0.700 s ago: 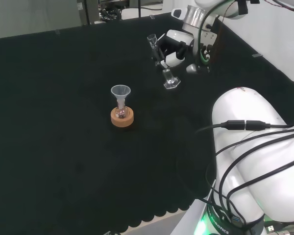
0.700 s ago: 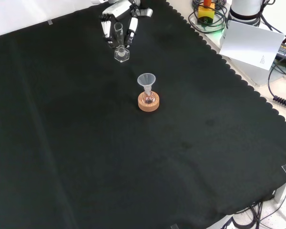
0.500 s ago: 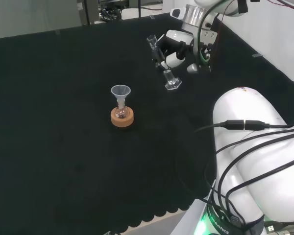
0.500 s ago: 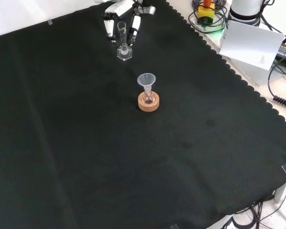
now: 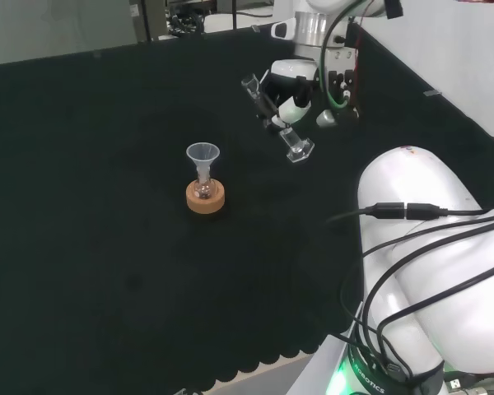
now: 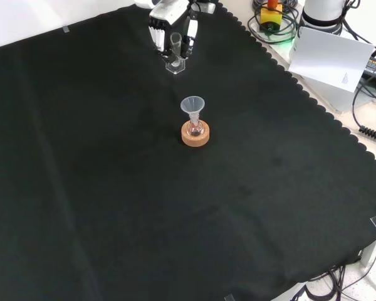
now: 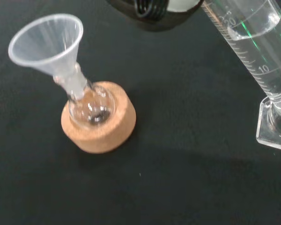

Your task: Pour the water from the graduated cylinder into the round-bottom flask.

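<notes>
One graduated cylinder [image 7: 257, 51], scale marked 10 and 20, sits grasped in the robot hand [image 5: 290, 92].

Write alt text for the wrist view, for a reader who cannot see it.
A small clear glass round-bottom flask sits in a tan cork ring stand on black cloth, with a clear plastic funnel in its neck. Well off to the right, held in the air by the robot hand, is a clear graduated cylinder partly filled with water.

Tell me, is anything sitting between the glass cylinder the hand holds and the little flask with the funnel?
Nothing: in the front view only bare black cloth separates the graduated cylinder from the flask.
</notes>
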